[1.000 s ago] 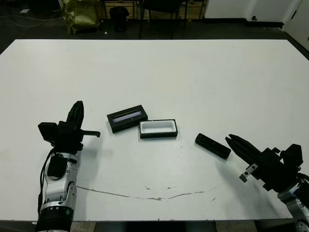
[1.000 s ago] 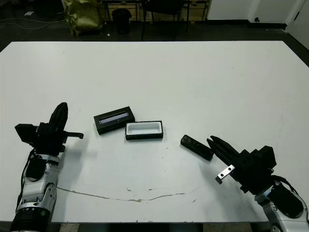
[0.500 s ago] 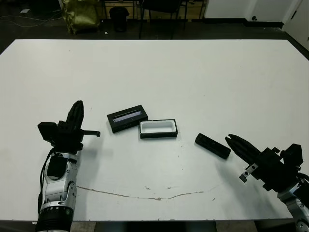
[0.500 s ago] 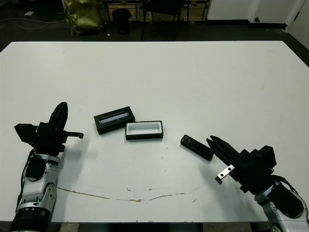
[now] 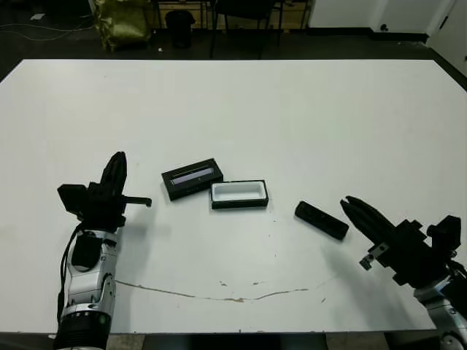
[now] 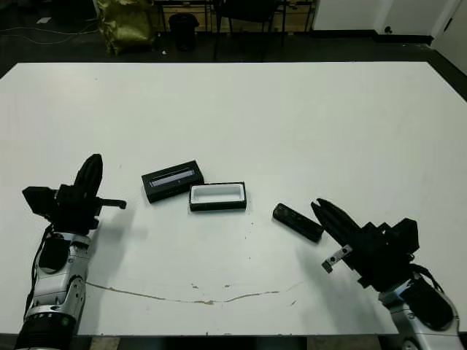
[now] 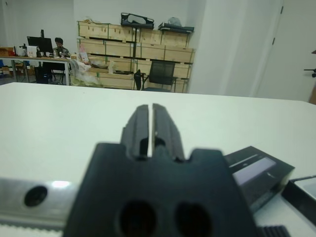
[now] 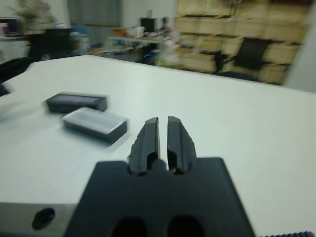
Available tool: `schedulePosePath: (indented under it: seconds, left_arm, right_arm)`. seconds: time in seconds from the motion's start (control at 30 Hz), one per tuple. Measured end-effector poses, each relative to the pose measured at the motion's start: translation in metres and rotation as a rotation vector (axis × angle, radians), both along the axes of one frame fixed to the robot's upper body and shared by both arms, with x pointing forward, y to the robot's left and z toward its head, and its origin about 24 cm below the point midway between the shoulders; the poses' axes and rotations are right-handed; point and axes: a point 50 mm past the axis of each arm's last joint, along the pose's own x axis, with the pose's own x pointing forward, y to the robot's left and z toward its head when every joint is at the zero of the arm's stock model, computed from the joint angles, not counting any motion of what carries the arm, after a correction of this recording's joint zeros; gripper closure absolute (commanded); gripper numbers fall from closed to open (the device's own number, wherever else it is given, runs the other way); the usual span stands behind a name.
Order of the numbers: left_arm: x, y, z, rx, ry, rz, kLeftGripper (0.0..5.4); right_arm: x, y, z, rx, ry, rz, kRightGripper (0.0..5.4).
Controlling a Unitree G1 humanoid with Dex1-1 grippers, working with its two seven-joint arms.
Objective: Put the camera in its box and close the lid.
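The camera (image 5: 321, 219), a slim black bar, lies flat on the white table right of centre. The box (image 5: 239, 194), a black tray with white lining, sits empty to its left. The lid (image 5: 192, 178), with its grey strip up, rests beside the box's far left corner. My right gripper (image 5: 346, 201) is shut, its tip just right of the camera's near end and not touching it. My left gripper (image 5: 119, 157) is shut and empty, well left of the lid. The right wrist view, blurred, shows the box (image 8: 95, 123) and lid (image 8: 76, 101) beyond the fingers (image 8: 150, 129); the camera is out of that view.
A thin crack line (image 5: 219, 293) runs across the table near the front edge. Beyond the far edge are a dark floor, chair legs (image 5: 241, 22) and a yellow-green bag (image 5: 120, 22). Shelves of boxes and a person at a desk (image 7: 59, 47) show far behind.
My right gripper has lifted slightly and edged forward beside the camera. The left arm, camera, box and lid have not moved.
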Motion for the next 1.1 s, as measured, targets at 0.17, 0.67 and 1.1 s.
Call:
schedulePosePath:
  seconds: [0.17,0.67,1.1]
  left_arm:
    - [0.000,0.000,-0.001,0.002,0.000,-0.003,5.40]
    - [0.002,-0.001,0.000,0.009,-0.017,-0.018,5.40]
    - [0.002,-0.001,0.000,0.008,-0.010,-0.020,5.40]
  right_arm:
    - [0.015,0.020,0.008,0.077,-0.102,-0.228,5.39]
    - [0.058,0.049,-0.004,0.172,-0.125,-0.336,5.39]
    - [0.048,0.024,-0.003,0.065,-0.137,-0.369,5.39]
